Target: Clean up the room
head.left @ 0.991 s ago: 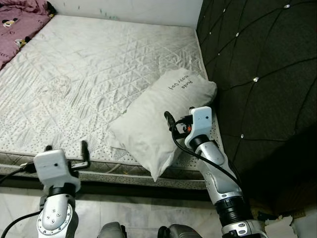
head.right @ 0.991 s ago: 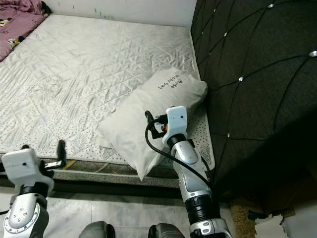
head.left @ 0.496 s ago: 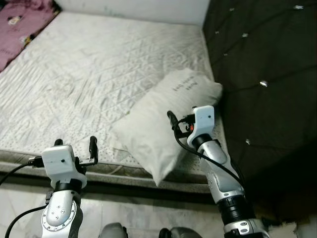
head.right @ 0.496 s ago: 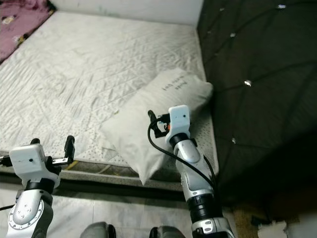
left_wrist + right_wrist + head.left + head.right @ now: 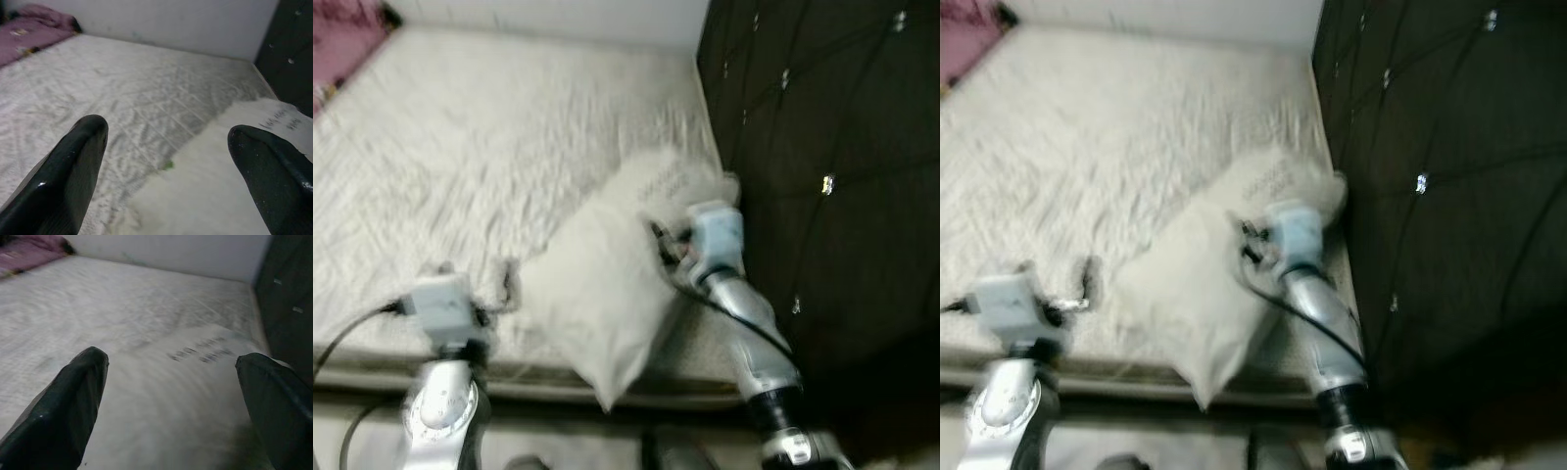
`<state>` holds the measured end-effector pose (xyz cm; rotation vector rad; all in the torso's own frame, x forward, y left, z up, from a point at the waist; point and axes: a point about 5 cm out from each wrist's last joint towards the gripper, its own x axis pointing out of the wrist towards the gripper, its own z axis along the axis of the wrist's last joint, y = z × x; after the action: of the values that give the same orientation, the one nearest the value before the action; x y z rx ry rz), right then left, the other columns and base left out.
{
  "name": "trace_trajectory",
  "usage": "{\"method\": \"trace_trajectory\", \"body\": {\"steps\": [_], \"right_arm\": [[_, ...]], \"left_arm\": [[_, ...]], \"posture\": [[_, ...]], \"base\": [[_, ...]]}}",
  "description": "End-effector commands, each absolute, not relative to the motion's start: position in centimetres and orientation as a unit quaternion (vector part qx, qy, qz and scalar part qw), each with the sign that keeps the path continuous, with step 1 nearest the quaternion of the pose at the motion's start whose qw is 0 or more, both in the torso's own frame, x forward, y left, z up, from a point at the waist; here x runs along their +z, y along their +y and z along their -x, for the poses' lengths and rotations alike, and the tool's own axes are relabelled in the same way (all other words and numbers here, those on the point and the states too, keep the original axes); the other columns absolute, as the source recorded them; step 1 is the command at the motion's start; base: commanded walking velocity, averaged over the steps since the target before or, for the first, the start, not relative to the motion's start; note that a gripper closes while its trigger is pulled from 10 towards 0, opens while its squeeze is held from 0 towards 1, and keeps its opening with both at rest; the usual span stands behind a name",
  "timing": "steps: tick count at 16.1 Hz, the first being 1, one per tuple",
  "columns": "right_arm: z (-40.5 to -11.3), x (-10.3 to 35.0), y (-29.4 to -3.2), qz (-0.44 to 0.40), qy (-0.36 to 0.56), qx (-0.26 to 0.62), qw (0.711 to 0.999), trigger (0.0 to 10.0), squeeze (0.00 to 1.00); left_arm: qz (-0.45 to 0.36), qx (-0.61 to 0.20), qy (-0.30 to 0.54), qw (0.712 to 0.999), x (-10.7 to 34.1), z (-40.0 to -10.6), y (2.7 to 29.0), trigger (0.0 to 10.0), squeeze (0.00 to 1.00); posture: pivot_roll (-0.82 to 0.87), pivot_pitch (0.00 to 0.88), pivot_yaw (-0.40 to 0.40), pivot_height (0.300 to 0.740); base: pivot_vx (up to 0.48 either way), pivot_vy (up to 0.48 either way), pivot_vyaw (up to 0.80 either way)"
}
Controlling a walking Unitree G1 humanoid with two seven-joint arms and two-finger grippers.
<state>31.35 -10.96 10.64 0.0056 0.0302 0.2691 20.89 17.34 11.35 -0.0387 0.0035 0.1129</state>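
A white pillow (image 5: 597,294) with dark writing lies slanted on the bare quilted mattress (image 5: 480,137), its lower corner hanging over the near edge. My right gripper (image 5: 661,240) hovers open over the pillow's right half; in the right wrist view the pillow (image 5: 171,396) spreads between the black fingers (image 5: 63,401). My left gripper (image 5: 475,279) is open above the mattress near the front edge, just left of the pillow. The left wrist view shows the pillow (image 5: 220,186) lying ahead, towards one finger (image 5: 274,171). The head views are blurred.
A dark tufted headboard (image 5: 822,147) rises along the right side of the bed. A pink blanket (image 5: 29,36) lies bunched at the far left corner of the mattress. A white wall (image 5: 171,19) runs behind the bed.
The head camera has shifted and blurred. My left gripper has come forward over the mattress edge, closer to the pillow. The right gripper stays above the pillow.
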Motion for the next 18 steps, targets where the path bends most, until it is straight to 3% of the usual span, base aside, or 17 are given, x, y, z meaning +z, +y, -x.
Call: {"method": "trace_trajectory", "body": {"steps": [1,4,9,18], "right_arm": [[-31.4,11.19,-9.42,-0.01,0.006,0.154,0.988,10.0,0.0],[-31.48,11.07,-9.45,-0.012,0.009,0.153,0.988,10.0,0.0],[-31.56,10.86,-9.38,-0.011,0.013,0.154,0.988,10.0,0.0],[-31.61,11.08,-9.24,-0.012,0.007,0.163,0.987,10.0,0.0]], "left_arm": [[0.011,0.074,0.015,0.997,10.92,-20.33,18.46,10.0,0.0],[0.014,0.069,0.013,0.997,10.91,-20.47,18.31,10.0,0.0],[0.014,0.065,0.017,0.998,10.75,-20.6,18.21,10.0,0.0],[0.013,0.067,0.014,0.998,10.97,-20.68,18.04,10.0,0.0]], "posture": [[0.01,0.102,-0.038,0.74],[0.01,0.095,-0.041,0.74],[0.01,0.085,-0.041,0.74],[0.01,0.101,-0.047,0.74]], "base": [[0.0,0.0,0.0],[0.0,0.0,-0.14],[0.0,0.0,-0.77],[0.0,0.0,0.0]]}}
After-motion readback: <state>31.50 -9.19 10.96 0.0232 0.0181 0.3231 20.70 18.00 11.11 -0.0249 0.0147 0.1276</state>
